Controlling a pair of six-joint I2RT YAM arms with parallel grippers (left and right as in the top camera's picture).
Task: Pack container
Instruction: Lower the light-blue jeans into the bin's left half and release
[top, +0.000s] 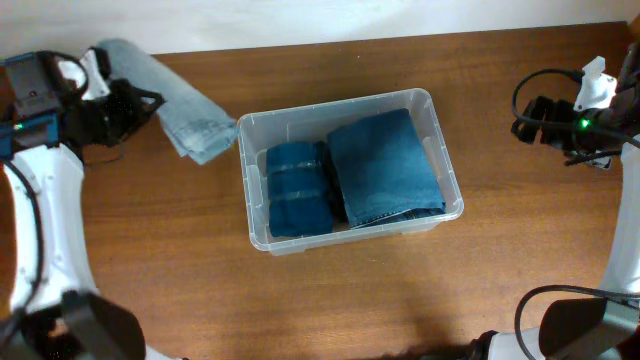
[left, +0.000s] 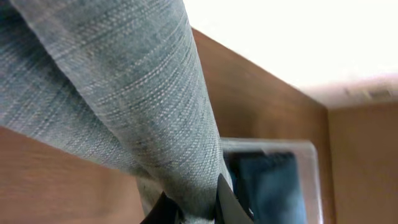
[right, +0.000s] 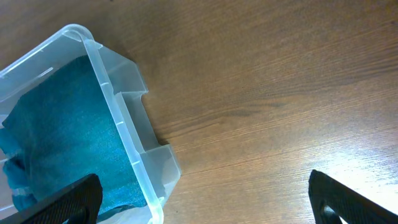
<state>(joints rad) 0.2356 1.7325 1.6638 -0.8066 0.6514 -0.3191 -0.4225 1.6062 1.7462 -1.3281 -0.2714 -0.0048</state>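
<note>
Left gripper pinching pale denim, fingertips mostly hidden, right gripper spread wide, container cut off

left tool clamped; right tool spread wide

A brown wood-grain table spans the view, a pale wall beyond its far edge.

Left end effector clamped on pale denim.
Cloth fills most of frame; bench behind, container with dark blue fabric lower right.
</note>
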